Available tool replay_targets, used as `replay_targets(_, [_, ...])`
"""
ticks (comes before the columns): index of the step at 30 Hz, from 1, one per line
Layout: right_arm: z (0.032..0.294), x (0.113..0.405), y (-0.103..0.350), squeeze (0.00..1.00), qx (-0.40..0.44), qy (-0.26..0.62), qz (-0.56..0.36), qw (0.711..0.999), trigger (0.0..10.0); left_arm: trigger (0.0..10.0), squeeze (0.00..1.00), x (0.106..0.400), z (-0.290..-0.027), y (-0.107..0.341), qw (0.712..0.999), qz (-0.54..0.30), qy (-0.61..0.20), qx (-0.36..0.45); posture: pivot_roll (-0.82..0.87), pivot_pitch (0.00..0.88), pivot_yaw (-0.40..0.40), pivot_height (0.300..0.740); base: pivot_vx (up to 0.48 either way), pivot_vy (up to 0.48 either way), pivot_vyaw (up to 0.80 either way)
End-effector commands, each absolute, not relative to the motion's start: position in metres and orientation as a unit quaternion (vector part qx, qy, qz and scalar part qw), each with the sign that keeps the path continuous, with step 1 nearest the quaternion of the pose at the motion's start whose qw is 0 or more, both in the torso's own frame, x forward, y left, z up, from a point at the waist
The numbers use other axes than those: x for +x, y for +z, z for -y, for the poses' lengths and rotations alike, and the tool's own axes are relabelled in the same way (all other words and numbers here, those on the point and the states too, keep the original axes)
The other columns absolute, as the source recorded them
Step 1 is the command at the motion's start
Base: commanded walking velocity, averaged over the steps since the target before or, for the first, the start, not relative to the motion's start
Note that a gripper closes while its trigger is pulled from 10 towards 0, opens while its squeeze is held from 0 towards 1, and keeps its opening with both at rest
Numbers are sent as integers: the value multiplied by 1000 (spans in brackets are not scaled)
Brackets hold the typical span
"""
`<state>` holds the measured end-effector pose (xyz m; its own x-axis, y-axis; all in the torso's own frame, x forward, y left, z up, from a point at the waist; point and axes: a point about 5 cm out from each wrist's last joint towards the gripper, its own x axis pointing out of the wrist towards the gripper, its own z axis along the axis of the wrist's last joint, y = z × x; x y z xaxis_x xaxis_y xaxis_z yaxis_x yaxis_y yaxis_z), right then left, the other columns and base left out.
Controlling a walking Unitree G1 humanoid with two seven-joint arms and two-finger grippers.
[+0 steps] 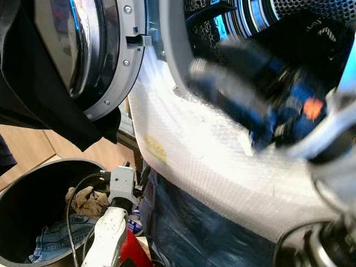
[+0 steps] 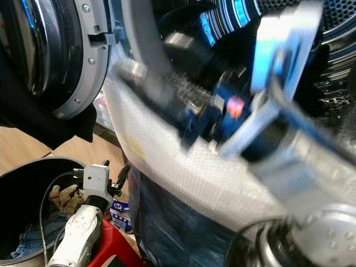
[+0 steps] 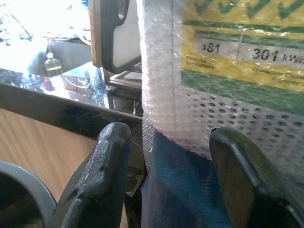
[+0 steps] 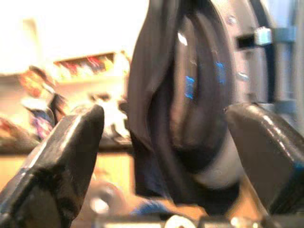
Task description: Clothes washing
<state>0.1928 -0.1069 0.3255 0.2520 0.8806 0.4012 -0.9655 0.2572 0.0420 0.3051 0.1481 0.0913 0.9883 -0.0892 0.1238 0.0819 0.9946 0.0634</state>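
Item: front-loading washing machine wrapped in clear bubble film, its round grey-rimmed glass door swung open, a dark garment draped over the door's edge.

Item: perforated steel drum, showing behind the open port.

Item: round dark laundry bucket on the floor by the machine's left side, holding a blue denim piece and a crumpled tan cloth.

Right tool: black fingers spread wide, holding nothing, pointing at the door and the draped garment. The right arm is blurring across the port, so it is apparently swinging.

Left tool: fingers apart, empty, hanging low beside the machine's wrapped front, above the bucket.

Step in hand, as judged: taking the dark garment off the door for loading into the drum. To do it well, the right tool should be closing on a thick fold of fabric near the door's rim, not on the glass, then lifting clear before swinging in, so no hem is catching on the latch.

Relation: the garment is lying ahead of the right tool, between its fingers' lines, not yet touched.
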Motion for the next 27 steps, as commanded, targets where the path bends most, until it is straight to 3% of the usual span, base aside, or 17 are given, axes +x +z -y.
replay_targets(1, [106, 182, 305, 0, 125, 630, 106, 759, 10000, 10000, 0, 305, -146, 89, 997, 57, -44, 25, -91, 67, -49, 740, 0, 0, 0])
replay_targets(4, [111, 171, 260, 0, 95, 638, 3, 764, 10000, 10000, 0, 305, -146, 89, 997, 58, -43, 24, -75, 64, -54, 740, 0, 0, 0])
replay_targets(6, [116, 158, 228, 0, 92, 657, -77, 744, 10000, 10000, 0, 303, -147, 88, 997, 58, -41, 24, -68, 64, -54, 740, 0, 0, 0])
replay_targets(8, [118, 152, 218, 0, 101, 664, -100, 734, 10000, 10000, 0, 302, -148, 87, 997, 56, -41, 25, -63, 64, -54, 740, 0, 0, 0])
replay_targets(12, [135, 145, 164, 0, 127, 640, -213, 727, 10000, 10000, 0, 296, -149, 77, 996, 41, -55, 52, -55, 63, -46, 740, 0, 0, 0])
replay_targets(17, [148, 140, 136, 0, 160, 610, -260, 731, 10000, 10000, 0, 292, -149, 69, 996, 26, -64, 59, -49, 60, -41, 740, 0, 0, 0])
replay_targets(21, [160, 122, 88, 0, 121, 596, -325, 724, 10000, 10000, 0, 289, -150, 55, 994, -7, -87, 69, -49, 56, -35, 740, 0, 0, 0])
replay_targets(26, [175, 127, 32, 0, 67, 506, -396, 763, 10000, 10000, 0, 287, -146, 46, 990, -30, -113, 75, -41, 40, -36, 740, 0, 0, 0])
replay_targets(27, [181, 133, 8, 0, 71, 445, -427, 784, 10000, 10000, 0, 287, -145, 41, 988, -41, -123, 81, -41, 36, -32, 740, 0, 0, 0])
